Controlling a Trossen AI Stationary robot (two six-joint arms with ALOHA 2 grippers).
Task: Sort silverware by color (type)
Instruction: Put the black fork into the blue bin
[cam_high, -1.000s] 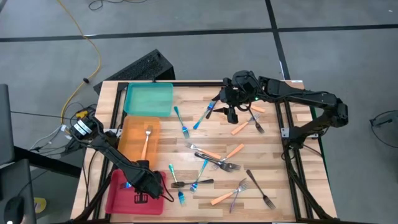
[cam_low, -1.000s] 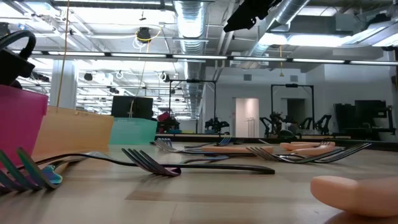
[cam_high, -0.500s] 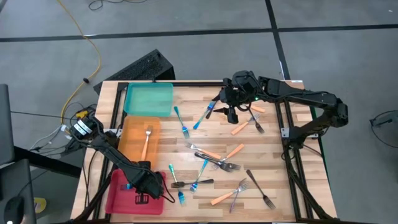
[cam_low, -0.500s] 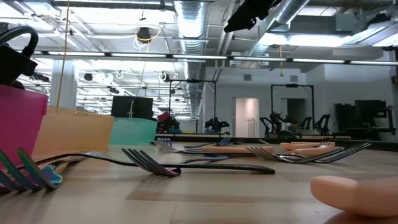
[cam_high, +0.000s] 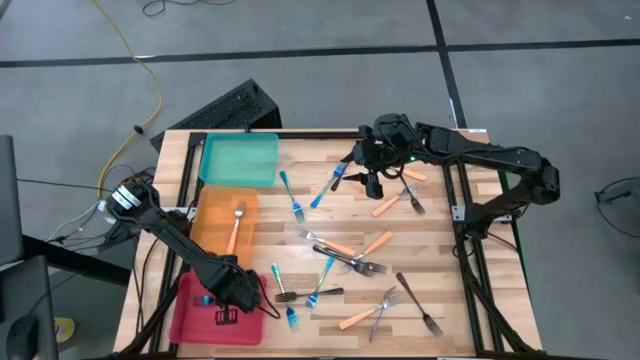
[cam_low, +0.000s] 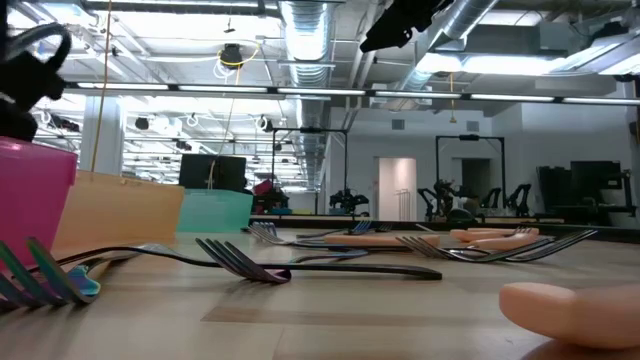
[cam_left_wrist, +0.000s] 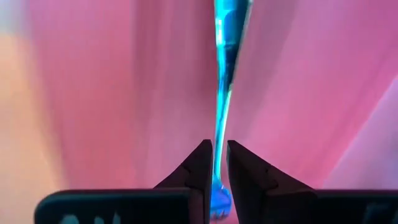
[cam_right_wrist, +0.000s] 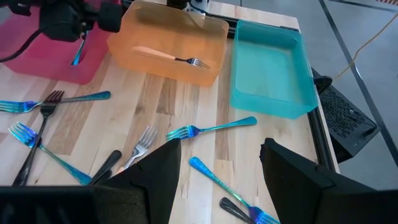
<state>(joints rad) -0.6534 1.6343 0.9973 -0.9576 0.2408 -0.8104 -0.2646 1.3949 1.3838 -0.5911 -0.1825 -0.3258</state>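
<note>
Left hand (cam_high: 232, 290), low on the left of the frame, is pinching a blue fork (cam_left_wrist: 224, 93) over the pink tray (cam_high: 192, 318), and letting go there is keeping colours apart.

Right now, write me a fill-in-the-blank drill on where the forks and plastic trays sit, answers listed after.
1. The left gripper is shut on a slim fork with a ____ handle.
2. That gripper hangs over the flat ____ plastic tray.
3. The flat orange plastic tray holds one fork with an ____ handle.
4. The flat teal plastic tray holds ____ forks, while the open right gripper waits above the table's far side.

Missing words: blue; pink; orange; no
</note>
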